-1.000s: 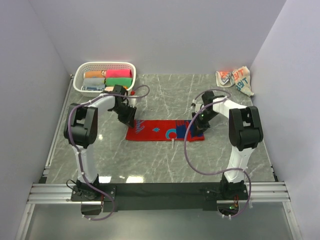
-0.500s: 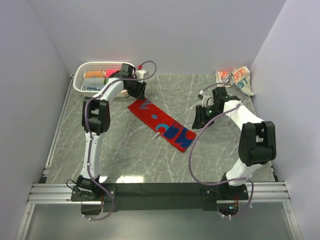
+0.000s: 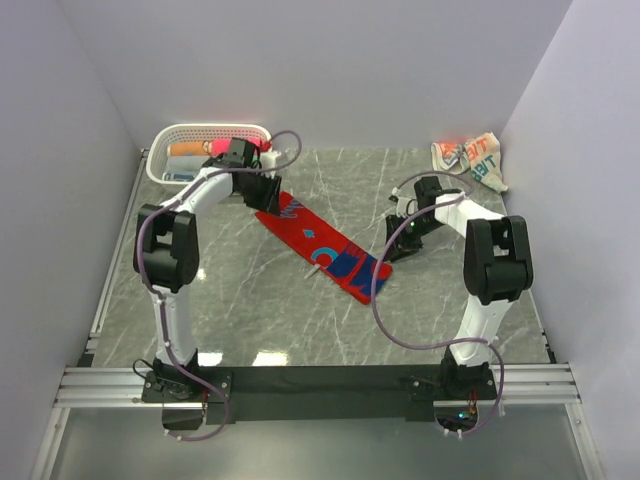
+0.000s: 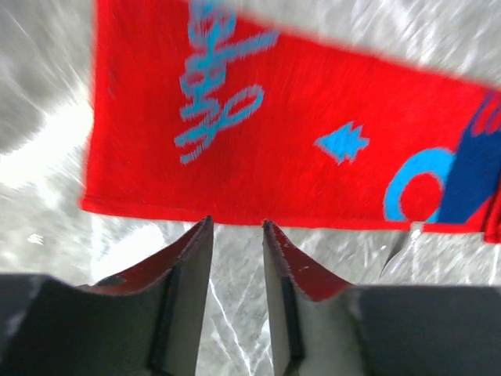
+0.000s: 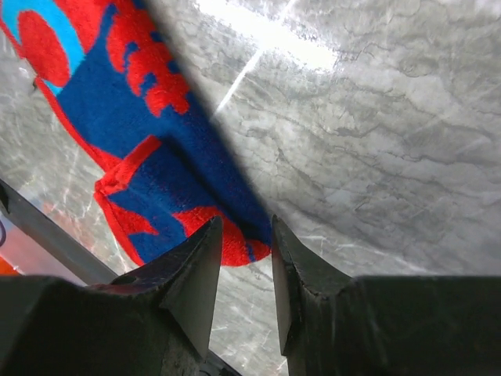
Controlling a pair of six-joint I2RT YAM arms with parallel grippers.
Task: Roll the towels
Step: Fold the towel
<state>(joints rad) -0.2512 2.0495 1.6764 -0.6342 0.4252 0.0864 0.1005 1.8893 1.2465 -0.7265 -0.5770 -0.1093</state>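
The red towel (image 3: 325,246) lies flat and slantwise on the marble table, its blue end toward the near right. My left gripper (image 3: 263,195) hovers at its far left end; in the left wrist view it (image 4: 236,224) stands open just short of the towel's (image 4: 297,149) long edge, nothing between the fingers. My right gripper (image 3: 400,240) is beside the blue end; in the right wrist view it (image 5: 244,225) is open, the towel's (image 5: 156,133) corner just beyond its tips. The cream towel (image 3: 470,158) lies crumpled at the back right.
A white basket (image 3: 155,160) at the back left holds several rolled towels (image 3: 235,148), close behind my left wrist. Walls close in the table at the back and on both sides. A metal rail (image 3: 108,290) runs along the left edge.
The red towel, first lying level between both shut grippers, now lies slantwise. Both grippers have let go of it and opened. The left arm has drawn back from the basket.
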